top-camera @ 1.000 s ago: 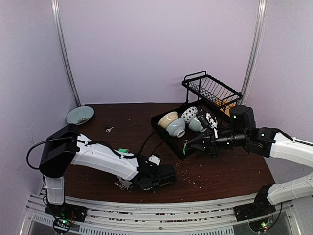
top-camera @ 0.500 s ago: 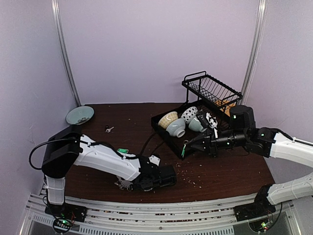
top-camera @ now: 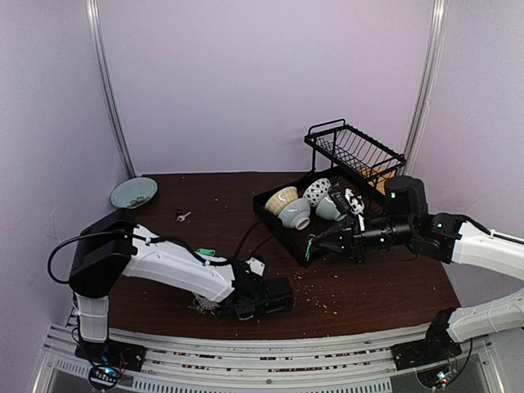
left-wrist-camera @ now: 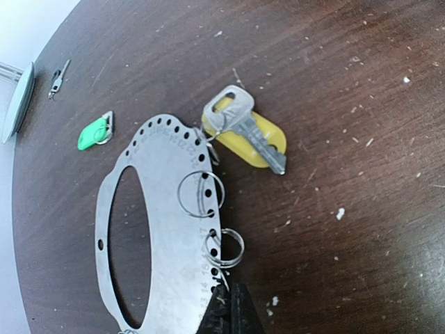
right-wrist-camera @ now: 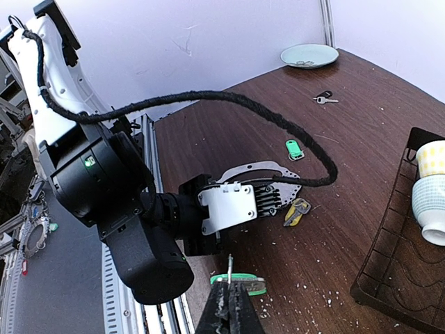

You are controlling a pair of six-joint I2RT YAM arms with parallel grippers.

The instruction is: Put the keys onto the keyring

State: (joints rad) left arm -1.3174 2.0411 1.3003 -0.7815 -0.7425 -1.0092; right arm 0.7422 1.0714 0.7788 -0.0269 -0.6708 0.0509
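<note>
The left hand [left-wrist-camera: 228, 307] has just closed. A moment ago its fingers were partly apart. Now they are pressed together, and they look to be pinching the near edge of the keyring [left-wrist-camera: 170, 264]. The keyring is a flat silver plate with a big hole, and it lies on the worktop [left-wrist-camera: 348, 104].

The right hand [right-wrist-camera: 228, 306] has not changed. It keeps pinching the green key [right-wrist-camera: 240, 282], with the metal part poking up past its fingertips. It hangs in the air, well apart from the left hand.

A yellow-tagged key [left-wrist-camera: 243, 129] lies ahead of the left fingertips, at the far edge of the plate. It seems hooked on by a small ring.

I think the left hand now has hold of the plate. It can steady or lift the plate so the green key can go on.
</note>
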